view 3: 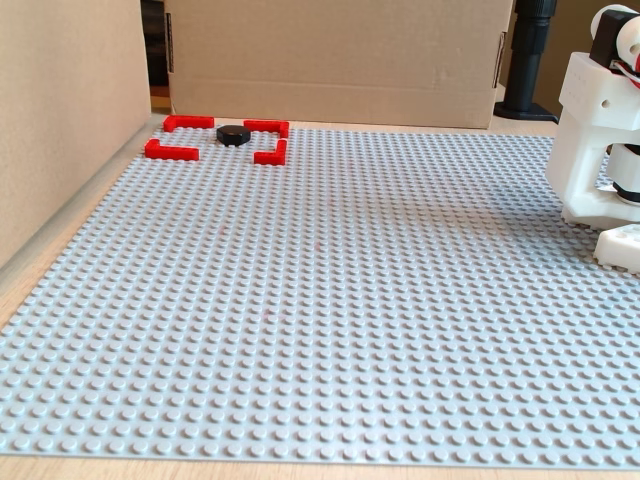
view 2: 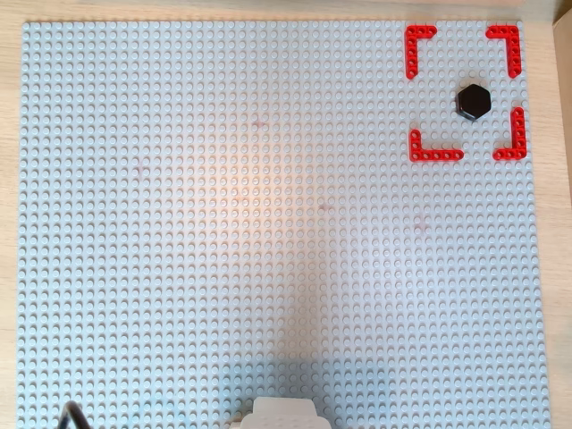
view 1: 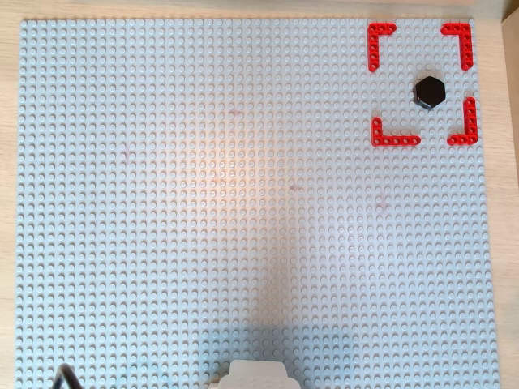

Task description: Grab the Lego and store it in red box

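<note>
The Lego (view 1: 430, 91) (view 2: 474, 101), a small glossy black hexagon, lies flat on the grey studded baseplate (view 1: 243, 203). It sits inside the red box (view 1: 379, 34) (view 2: 418, 37), an outline of red corner brackets at the plate's top right in both overhead views, a little right of the outline's middle. In the fixed view the Lego (view 3: 233, 134) rests among the red box brackets (view 3: 170, 150) at the far left. Only the white arm body (view 3: 600, 130) shows at the right edge, and a white part of it (view 1: 255, 374) at the bottom edge. No fingers are visible in any view.
Cardboard walls stand along the left (view 3: 60, 120) and the back (view 3: 340, 60) of the plate in the fixed view. A black post (view 3: 530, 50) rises at the back right. A dark thin object (view 1: 66, 377) pokes in at the bottom left of the overhead views.
</note>
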